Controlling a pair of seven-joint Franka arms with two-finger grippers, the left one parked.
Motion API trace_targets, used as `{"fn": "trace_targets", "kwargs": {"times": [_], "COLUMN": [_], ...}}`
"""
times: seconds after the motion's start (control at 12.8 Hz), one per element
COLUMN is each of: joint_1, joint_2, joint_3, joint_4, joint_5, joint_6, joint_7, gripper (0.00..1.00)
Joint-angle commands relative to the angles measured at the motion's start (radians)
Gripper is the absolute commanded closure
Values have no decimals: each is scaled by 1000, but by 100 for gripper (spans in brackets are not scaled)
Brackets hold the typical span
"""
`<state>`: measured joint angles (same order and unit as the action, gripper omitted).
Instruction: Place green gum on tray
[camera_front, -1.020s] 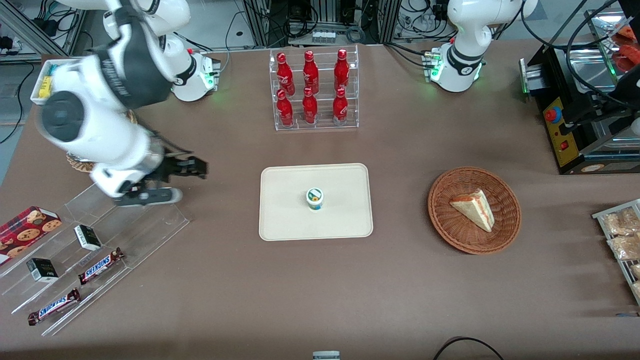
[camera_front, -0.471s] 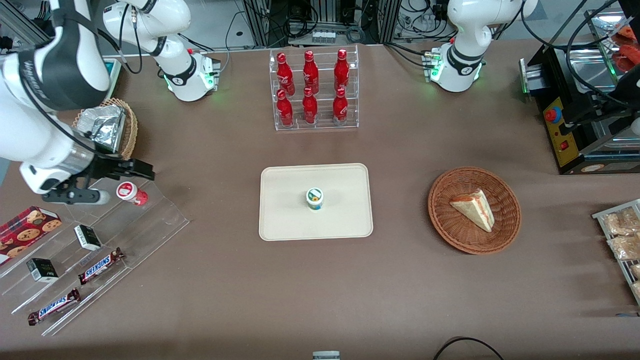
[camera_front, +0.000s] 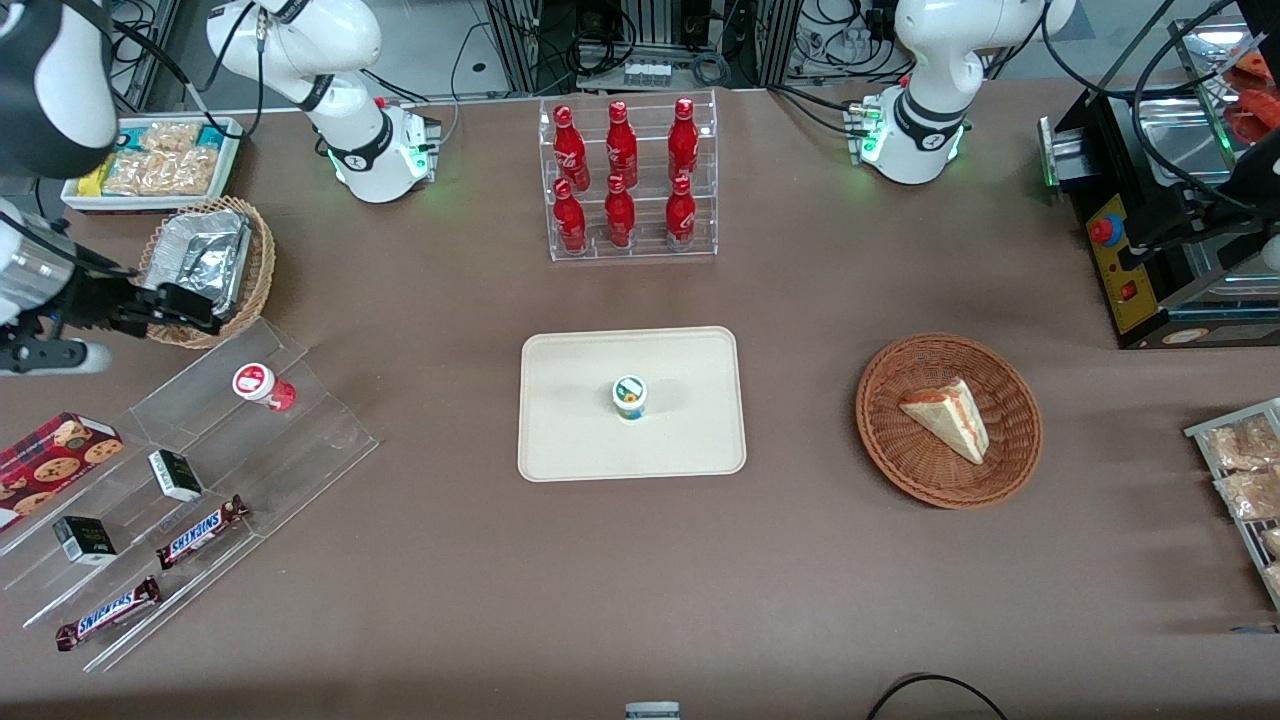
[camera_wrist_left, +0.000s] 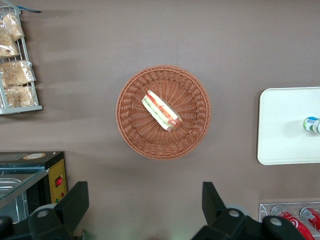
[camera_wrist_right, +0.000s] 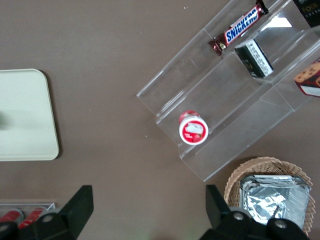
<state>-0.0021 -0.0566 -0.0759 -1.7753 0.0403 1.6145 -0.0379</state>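
The gripper (camera_front: 195, 308) has pulled back from the clear stepped stand (camera_front: 250, 440) toward the working arm's end of the tabletop. It now hangs, fingers apart, over the foil-filled basket (camera_front: 215, 265), uncovering the red gum bottle (camera_front: 262, 386) and the snack bin (camera_front: 150, 165) near the corner.

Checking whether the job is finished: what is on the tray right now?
Only the green gum stands upright near the middle of the tray; the patch under the bottle is hidden. The hand, open, is by the foil basket.

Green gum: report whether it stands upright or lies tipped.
Upright: the green gum stands on the tray, lid up. The open tool is far off.
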Motion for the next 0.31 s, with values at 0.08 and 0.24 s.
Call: {"fn": "trace_targets", "kwargs": {"times": [0.08, 0.24], "joint_1": [-10, -10], "joint_2": [-37, -35], "joint_3": [10, 7], "joint_4": [16, 25], "joint_5": [-48, -69], "joint_6": [-119, -146], "joint_7": [0, 0], "gripper": [0, 0]}}
